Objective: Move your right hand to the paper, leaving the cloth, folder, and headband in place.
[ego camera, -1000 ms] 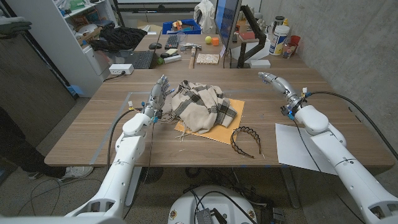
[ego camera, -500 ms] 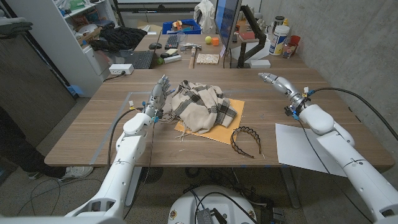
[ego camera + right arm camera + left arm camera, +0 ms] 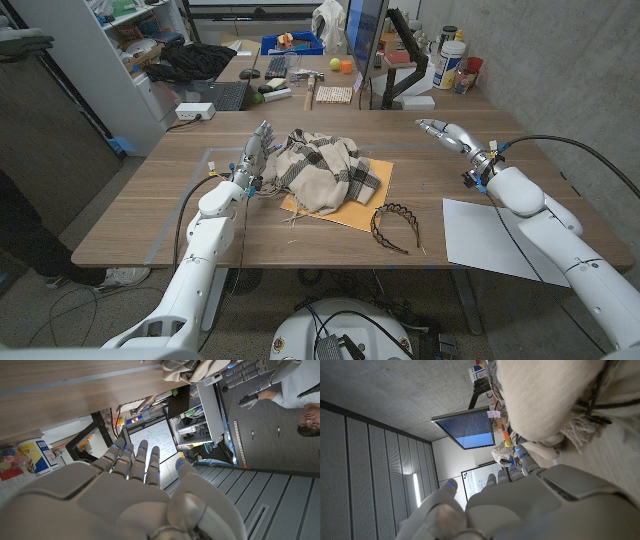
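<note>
— Over the desk's (image 3: 150, 200) far right part, what is the right hand (image 3: 445, 132) doing?

— It hangs above the wood with its fingers (image 3: 428, 125) stretched out and a little apart, holding nothing. The right wrist view shows the same hand (image 3: 131, 491) from behind, fingers straight and side by side, nothing between them.

— And the paper (image 3: 490, 238)?

— It lies flat at the desk's near right edge, well apart from that hand, partly under the right forearm as the head camera sees it.

— What lies between them and the other arm?

— A black headband (image 3: 394, 225) lies left of the paper, near the front edge. Just beyond it is an orange folder (image 3: 350, 212), and a cream, dark-striped cloth (image 3: 322, 168) is heaped on the folder, covering most of it.

— The left hand (image 3: 253, 155)?

— It stands at the cloth's left side, fingers pointing away from the robot and roughly straight, very close to the fabric. In the left wrist view the cloth (image 3: 555, 400) bulges right beside that hand (image 3: 520, 505), but whether the fingers actually touch or grip it, I cannot tell.

— Anything behind?

— A monitor (image 3: 365, 40) and clutter on a second desk; a person (image 3: 295, 390) shows in the right wrist view.
</note>
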`<move>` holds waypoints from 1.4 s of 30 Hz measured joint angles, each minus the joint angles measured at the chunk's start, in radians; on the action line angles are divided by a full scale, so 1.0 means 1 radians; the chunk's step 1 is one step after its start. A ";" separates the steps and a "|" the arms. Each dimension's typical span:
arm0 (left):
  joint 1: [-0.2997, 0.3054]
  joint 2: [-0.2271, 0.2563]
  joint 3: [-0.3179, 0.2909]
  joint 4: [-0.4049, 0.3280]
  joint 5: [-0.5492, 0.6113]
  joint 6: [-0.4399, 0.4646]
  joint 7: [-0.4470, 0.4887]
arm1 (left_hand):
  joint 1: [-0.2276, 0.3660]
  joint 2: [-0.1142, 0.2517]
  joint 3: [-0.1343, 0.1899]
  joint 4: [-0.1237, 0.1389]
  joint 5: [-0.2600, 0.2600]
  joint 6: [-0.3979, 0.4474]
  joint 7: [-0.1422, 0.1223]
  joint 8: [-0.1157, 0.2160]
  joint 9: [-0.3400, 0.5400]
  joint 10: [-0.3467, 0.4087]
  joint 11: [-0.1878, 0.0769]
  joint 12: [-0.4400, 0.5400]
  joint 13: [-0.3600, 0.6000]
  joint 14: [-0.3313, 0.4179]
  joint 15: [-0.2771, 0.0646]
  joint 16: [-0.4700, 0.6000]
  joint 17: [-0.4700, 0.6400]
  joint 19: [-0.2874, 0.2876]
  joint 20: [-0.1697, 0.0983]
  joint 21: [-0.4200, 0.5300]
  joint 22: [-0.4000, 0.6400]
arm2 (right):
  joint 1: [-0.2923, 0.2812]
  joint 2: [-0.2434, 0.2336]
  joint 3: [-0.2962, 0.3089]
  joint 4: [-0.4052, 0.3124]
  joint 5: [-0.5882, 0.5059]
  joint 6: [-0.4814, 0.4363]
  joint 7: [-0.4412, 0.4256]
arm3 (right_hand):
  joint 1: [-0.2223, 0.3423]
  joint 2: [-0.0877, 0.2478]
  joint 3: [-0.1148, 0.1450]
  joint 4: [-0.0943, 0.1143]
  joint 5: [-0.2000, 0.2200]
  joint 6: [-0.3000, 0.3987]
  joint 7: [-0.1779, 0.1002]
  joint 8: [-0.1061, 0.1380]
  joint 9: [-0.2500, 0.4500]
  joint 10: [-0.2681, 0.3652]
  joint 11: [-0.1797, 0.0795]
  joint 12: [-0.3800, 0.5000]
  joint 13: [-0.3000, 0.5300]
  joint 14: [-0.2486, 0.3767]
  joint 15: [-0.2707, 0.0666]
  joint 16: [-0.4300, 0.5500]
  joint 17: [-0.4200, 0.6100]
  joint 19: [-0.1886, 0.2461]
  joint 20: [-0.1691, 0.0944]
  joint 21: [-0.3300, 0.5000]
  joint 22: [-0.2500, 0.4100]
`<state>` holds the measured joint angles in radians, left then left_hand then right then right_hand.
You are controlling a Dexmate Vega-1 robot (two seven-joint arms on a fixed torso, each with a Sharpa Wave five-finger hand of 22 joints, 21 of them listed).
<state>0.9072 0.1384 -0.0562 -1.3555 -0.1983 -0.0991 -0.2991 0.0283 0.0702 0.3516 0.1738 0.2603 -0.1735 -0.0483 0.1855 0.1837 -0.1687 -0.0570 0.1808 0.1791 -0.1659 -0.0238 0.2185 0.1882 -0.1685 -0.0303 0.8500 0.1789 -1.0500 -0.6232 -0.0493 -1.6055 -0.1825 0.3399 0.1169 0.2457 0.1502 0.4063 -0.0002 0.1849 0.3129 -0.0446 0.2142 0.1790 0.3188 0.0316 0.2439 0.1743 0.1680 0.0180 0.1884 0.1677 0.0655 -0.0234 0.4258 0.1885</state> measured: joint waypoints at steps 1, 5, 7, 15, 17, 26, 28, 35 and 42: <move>-0.001 0.001 -0.001 0.002 0.000 0.000 -0.001 | 0.000 0.000 0.000 0.000 0.000 0.000 0.000 0.000 0.000 0.000 0.000 0.000 0.000 0.000 0.000 0.000 0.000 0.000 0.000 0.000 0.000 | -0.002 -0.003 0.001 -0.005 -0.008 -0.001 -0.002 | 0.000 0.000 0.000 0.000 0.000 0.001 -0.001 0.000 0.000 0.003 -0.003 0.001 0.000 0.000 0.000 0.000 0.000 0.000 0.000 0.000 0.000; -0.003 0.002 -0.004 0.007 -0.001 0.000 -0.005 | 0.000 0.000 0.000 0.000 0.000 0.000 0.000 0.000 0.000 0.000 0.000 0.000 0.000 0.000 0.000 0.000 0.000 0.000 0.000 0.000 0.000 | -0.012 -0.016 0.003 -0.024 -0.047 -0.009 -0.014 | 0.007 -0.002 0.004 -0.004 0.000 0.016 -0.002 0.000 0.000 0.012 -0.005 0.004 0.000 0.007 -0.007 0.000 0.000 0.009 0.002 0.000 0.000; -0.004 0.003 -0.005 0.009 -0.002 -0.001 -0.006 | 0.000 0.000 0.000 0.000 0.000 0.000 0.000 0.000 0.000 0.000 0.000 0.000 0.000 0.000 0.000 0.000 0.000 0.000 0.000 0.000 0.000 | -0.016 -0.021 0.004 -0.033 -0.063 -0.012 -0.018 | 0.012 -0.001 0.008 -0.008 0.000 0.020 -0.005 0.000 0.000 0.017 -0.003 0.004 0.000 0.007 -0.007 0.000 0.000 0.011 0.000 0.000 0.000; -0.008 0.005 -0.009 0.020 -0.005 -0.005 -0.013 | 0.000 0.000 -0.003 0.003 0.000 0.000 0.000 0.000 0.000 0.000 0.000 0.000 0.000 0.000 0.000 0.000 0.000 0.000 0.000 0.000 0.000 | -0.034 -0.041 0.010 -0.066 -0.123 -0.029 -0.031 | 0.014 -0.004 0.012 -0.012 0.000 0.039 -0.004 0.000 0.000 0.033 -0.008 0.004 0.000 0.021 -0.013 0.000 0.000 0.014 -0.003 0.000 0.000; -0.009 0.005 -0.010 0.022 -0.005 -0.005 -0.013 | 0.000 0.000 -0.005 0.004 0.000 0.000 0.000 0.000 0.000 0.000 0.000 0.000 0.000 0.000 0.000 0.000 0.000 0.000 0.000 -0.005 0.000 | -0.038 -0.045 0.012 -0.073 -0.135 -0.032 -0.035 | 0.021 0.000 0.014 -0.014 0.000 0.043 -0.007 0.000 0.000 0.033 -0.008 0.004 0.000 0.024 -0.013 0.000 0.000 0.015 -0.003 0.000 0.000; -0.015 0.006 -0.011 0.033 -0.005 -0.009 -0.020 | 0.000 0.000 -0.009 0.000 0.000 0.000 0.000 0.000 0.000 0.000 0.000 0.000 0.000 -0.001 0.001 0.000 0.000 0.000 0.000 -0.007 0.000 | -0.063 -0.064 0.029 -0.103 -0.175 -0.037 -0.045 | 0.026 -0.005 0.020 -0.020 0.000 0.057 -0.007 0.000 0.000 0.053 -0.010 0.008 0.000 0.035 -0.024 0.000 -0.002 0.023 -0.002 0.000 0.000; -0.016 0.006 -0.011 0.035 -0.005 -0.009 -0.020 | 0.000 0.000 -0.009 0.000 0.000 0.000 0.000 0.000 0.000 0.000 0.000 0.000 0.000 -0.004 0.004 0.000 0.000 0.000 0.000 -0.007 0.000 | -0.069 -0.069 0.035 -0.110 -0.183 -0.037 -0.046 | 0.026 -0.005 0.020 -0.020 0.000 0.061 -0.011 0.000 0.000 0.057 -0.014 0.008 0.000 0.036 -0.025 0.000 -0.002 0.027 -0.005 0.000 0.000; -0.018 0.004 -0.008 0.039 -0.005 -0.010 -0.022 | 0.000 0.000 -0.009 0.000 0.000 0.000 0.000 0.000 0.000 0.000 0.000 0.000 0.000 -0.004 0.004 0.000 0.000 0.000 0.000 -0.007 0.000 | -0.099 -0.087 0.061 -0.138 -0.201 -0.037 -0.046 | 0.026 -0.005 0.025 -0.025 0.000 0.072 -0.011 0.000 0.000 0.064 -0.014 0.008 0.000 0.045 -0.027 0.000 -0.005 0.032 -0.004 0.000 -0.003; -0.020 0.002 -0.004 0.040 -0.003 -0.010 -0.023 | 0.000 0.000 -0.008 0.000 0.000 0.000 0.000 0.000 0.000 0.000 0.000 0.000 0.000 -0.004 0.004 0.000 0.000 0.000 0.000 -0.011 0.000 | -0.133 -0.103 0.093 -0.168 -0.222 -0.034 -0.045 | 0.037 -0.005 0.032 -0.032 0.000 0.098 -0.016 0.000 0.000 0.080 -0.019 0.008 0.000 0.056 -0.031 0.000 -0.005 0.041 -0.005 0.000 -0.003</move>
<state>0.8876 0.1406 -0.0598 -1.3151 -0.2012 -0.1095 -0.3218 0.0283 0.0702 0.3431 0.1738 0.2603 -0.1734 -0.0483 0.1855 0.1836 -0.1687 -0.0570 0.1808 0.1790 -0.1696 -0.0200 0.2185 0.1882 -0.1685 -0.0303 0.8392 0.1788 -1.1834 -0.7261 0.0440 -1.7735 -0.4045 0.3055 0.0717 0.2825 0.1449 0.4380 -0.0318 0.1849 0.4111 -0.0607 0.2139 0.1790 0.3986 0.0126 0.2516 0.1743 0.2240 -0.0127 0.1885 0.1628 0.1066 -0.0288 0.4258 0.1859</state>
